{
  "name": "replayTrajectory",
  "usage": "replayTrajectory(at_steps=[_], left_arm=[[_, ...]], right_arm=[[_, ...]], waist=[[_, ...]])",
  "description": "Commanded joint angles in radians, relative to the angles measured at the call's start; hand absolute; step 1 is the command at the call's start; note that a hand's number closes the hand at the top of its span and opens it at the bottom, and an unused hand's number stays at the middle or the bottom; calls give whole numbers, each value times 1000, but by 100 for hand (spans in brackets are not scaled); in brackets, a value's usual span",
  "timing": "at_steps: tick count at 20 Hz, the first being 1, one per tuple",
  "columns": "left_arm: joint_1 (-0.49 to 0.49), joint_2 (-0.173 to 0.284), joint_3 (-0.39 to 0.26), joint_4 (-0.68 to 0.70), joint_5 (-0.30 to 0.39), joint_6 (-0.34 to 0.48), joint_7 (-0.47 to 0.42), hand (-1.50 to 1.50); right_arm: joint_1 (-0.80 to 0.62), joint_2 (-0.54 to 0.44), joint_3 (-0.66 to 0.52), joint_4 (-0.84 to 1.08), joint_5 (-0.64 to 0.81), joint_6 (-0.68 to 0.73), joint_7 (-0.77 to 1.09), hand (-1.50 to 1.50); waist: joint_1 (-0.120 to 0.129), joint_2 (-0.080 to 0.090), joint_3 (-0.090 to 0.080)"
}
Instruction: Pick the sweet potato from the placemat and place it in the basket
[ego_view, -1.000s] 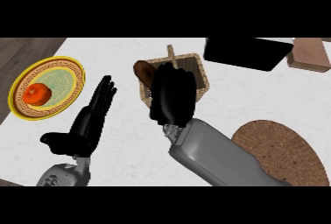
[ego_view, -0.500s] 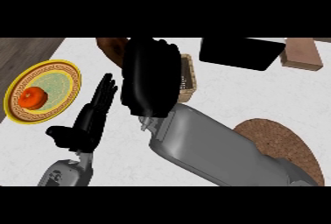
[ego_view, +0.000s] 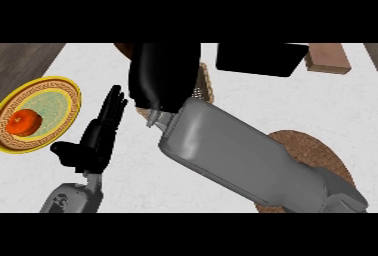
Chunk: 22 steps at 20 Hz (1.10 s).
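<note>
A white counter top (ego_view: 288, 107) fills the scene, evenly lit. Dark wood (ego_view: 26, 57) shows at its far left corner.

The right forearm runs diagonally from the lower right up to the view's top centre, its hand (ego_view: 161, 75) seen from the back, fingers hidden. The left hand (ego_view: 100, 135) rests at lower left, fingers straight and pointing up, thumb out to the side.

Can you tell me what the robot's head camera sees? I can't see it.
The right hand hangs over the basket, hiding most of it. The left hand rests open beside a plate holding a tomato. A brown placemat peeks out behind the right forearm.
</note>
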Motion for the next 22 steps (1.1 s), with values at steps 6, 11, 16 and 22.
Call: replayTrajectory(at_steps=[6,11,16,22], left_arm=[[28,-2,23,-1,2,16,-16,0],[19,9,42,-10,-1,21,-16,0],[50,10,45,-40,-6,36,-1,0],[68,15,51,-35,-6,26,-10,0]], right_arm=[[-84,14,-34,91,-14,-26,250,150],[-100,14,-57,149,6,-30,250,150],[-71,14,-48,148,5,-8,250,150],[-3,14,16,162,-30,-11,250,150]], waist=[[-47,-4,3],[-73,0,4],[-91,-5,6],[-98,4,6]])
